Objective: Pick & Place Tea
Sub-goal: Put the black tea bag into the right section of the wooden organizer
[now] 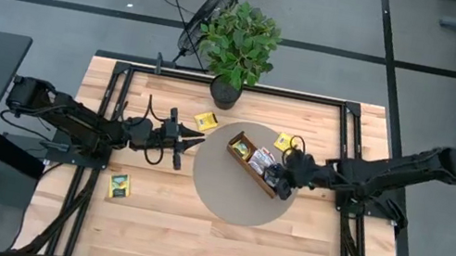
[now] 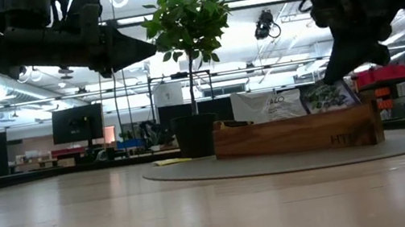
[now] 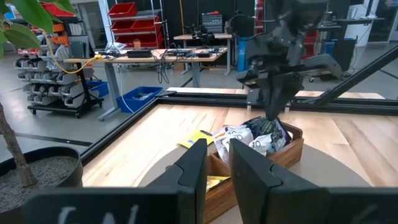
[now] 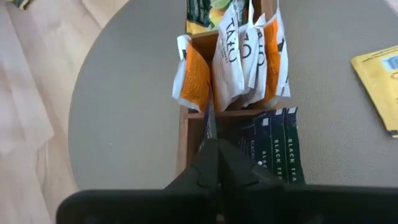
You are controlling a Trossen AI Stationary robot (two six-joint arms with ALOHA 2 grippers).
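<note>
Hovering over the wooden box (image 1: pixel 252 162) on the grey mat (image 1: pixel 224 205), the right pincer (image 4: pixel 214 152) is pressing its fingers together at the near compartment, beside the dark blue packets (image 4: pixel 273 146); whether it is pinching one cannot be told. White-and-orange packets (image 4: pixel 233 59) are crowding the next compartment. The step looks like drawing or seating a packet, so the next move calls for a straight vertical path clear of the box wall. Loose yellow packets are lying on the counter (image 1: pixel 145 226): one (image 1: pixel 119 186) by the left arm, another (image 1: pixel 205 121) near the plant (image 1: pixel 237 50), a third (image 1: pixel 284 142) behind the box. The left pincer (image 1: pixel 192 143) is waiting beside the mat, slightly spread, holding nothing.
</note>
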